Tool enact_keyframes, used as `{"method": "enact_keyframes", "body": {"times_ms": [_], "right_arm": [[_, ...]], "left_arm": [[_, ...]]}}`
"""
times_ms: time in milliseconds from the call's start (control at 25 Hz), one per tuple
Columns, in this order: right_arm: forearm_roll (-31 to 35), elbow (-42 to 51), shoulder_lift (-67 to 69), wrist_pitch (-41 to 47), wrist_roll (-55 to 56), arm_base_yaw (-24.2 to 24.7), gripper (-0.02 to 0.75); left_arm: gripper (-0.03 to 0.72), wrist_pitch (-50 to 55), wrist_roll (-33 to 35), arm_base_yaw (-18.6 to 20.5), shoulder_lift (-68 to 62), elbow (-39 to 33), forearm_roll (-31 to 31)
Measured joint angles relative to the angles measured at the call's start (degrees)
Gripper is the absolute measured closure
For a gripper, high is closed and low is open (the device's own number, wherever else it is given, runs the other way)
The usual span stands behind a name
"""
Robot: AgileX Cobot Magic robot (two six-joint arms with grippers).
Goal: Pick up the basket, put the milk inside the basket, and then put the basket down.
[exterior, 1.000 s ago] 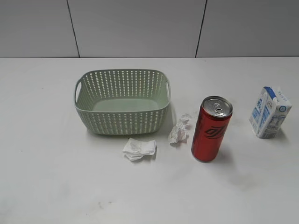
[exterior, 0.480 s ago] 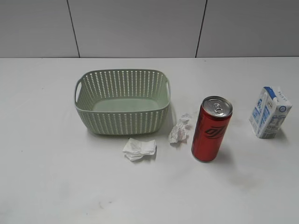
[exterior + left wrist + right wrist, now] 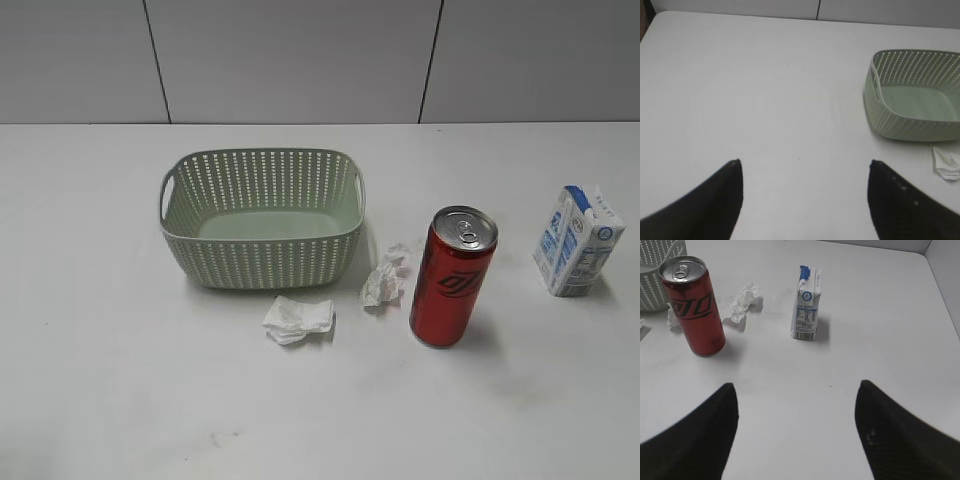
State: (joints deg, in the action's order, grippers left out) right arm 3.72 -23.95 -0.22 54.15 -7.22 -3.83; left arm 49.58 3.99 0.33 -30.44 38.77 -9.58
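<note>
Both jaws stand wide apart and empty: the left gripper hangs over bare table, with the basket at right of its frame; the right gripper faces the milk at upper centre, the red can at left. No step has begun. Judged next: the left gripper must reach a basket handle.

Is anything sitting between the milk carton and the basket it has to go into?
Yes. The red can stands upright between the milk and the basket, and a crumpled tissue lies beside the can. A lifted carry could pass over both.
</note>
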Motion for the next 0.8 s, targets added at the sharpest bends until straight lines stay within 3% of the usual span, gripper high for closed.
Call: {"method": "enact_keyframes", "body": {"times_ms": [400,560,800], "right_arm": [[0.00,0.00,0.00,0.00,0.00,0.00,0.166],[0.00,0.00,0.00,0.00,0.00,0.00,0.166],[0.00,0.00,0.00,0.00,0.00,0.00,0.166]], "left_arm": [[0.099,-5.07,3.12,-1.79,-27.24,14.16,-1.51],[0.099,-2.29,2.55,-6.29,-39.06,22.24,-1.67],[0.099,2.86,-3.99,-14.35,-54.92,32.66,0.66]]}}
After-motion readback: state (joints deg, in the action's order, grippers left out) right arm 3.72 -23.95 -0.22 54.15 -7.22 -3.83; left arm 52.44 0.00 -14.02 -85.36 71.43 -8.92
